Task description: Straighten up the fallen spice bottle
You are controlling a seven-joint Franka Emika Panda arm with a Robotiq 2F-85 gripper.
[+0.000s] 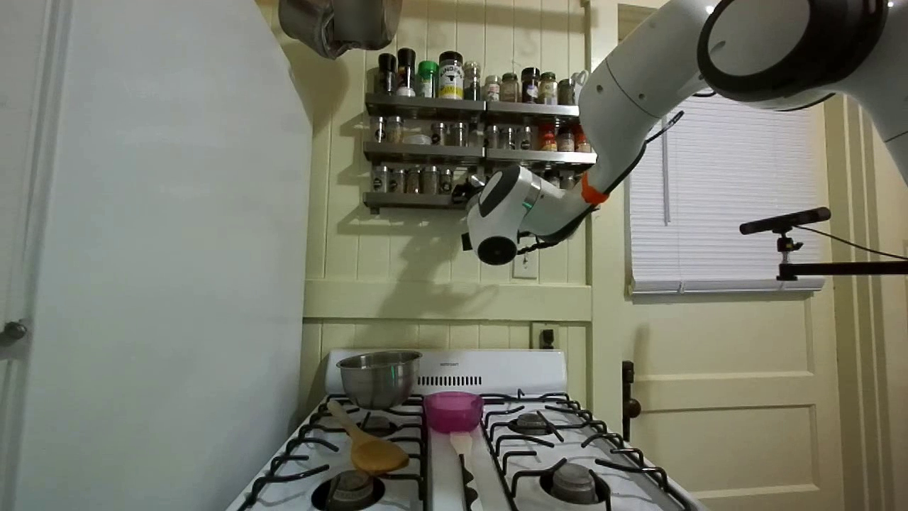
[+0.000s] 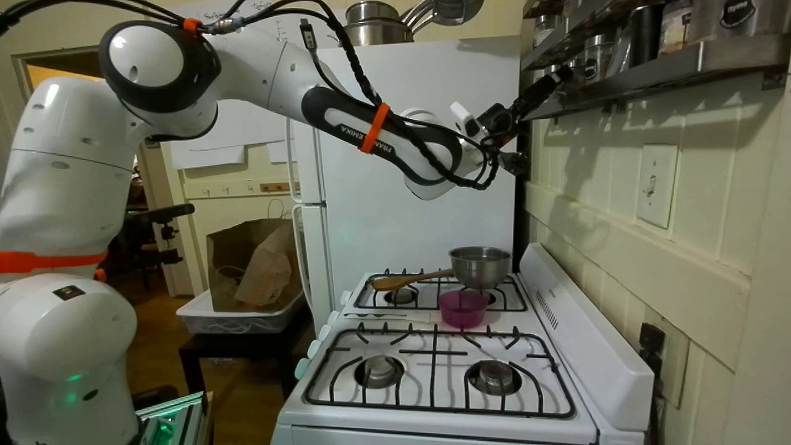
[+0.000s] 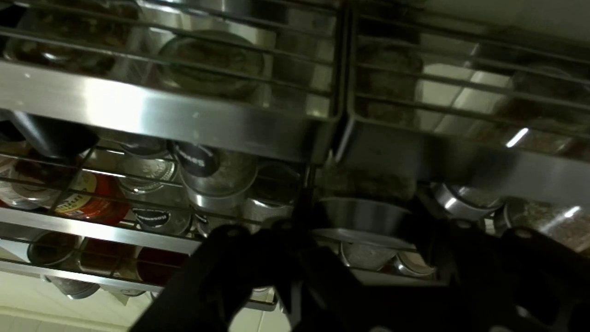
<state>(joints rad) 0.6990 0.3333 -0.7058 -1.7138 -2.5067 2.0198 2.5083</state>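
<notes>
In the wrist view, a spice bottle (image 3: 368, 180) with a metal lid sits between the dark fingers of my gripper (image 3: 363, 214). The fingers press against both sides of the lid and look shut on it. The bottle's body passes behind the steel front rail of the bottom shelf (image 3: 221, 131) and looks roughly upright; its exact tilt is hard to tell. The gripper is at the bottom shelf near the join of two shelf sections, in both exterior views (image 1: 464, 191) (image 2: 553, 80). There the arm and shelf mostly hide the held bottle.
Several spice jars (image 1: 415, 179) stand close beside the gripper on the bottom shelf. The middle shelf (image 1: 425, 150) and top shelf (image 1: 425, 105) above hold more bottles. Below are the stove (image 2: 439, 371), a steel pot (image 2: 481, 269), a pink bowl (image 2: 463, 309) and a wooden spoon (image 1: 376, 454).
</notes>
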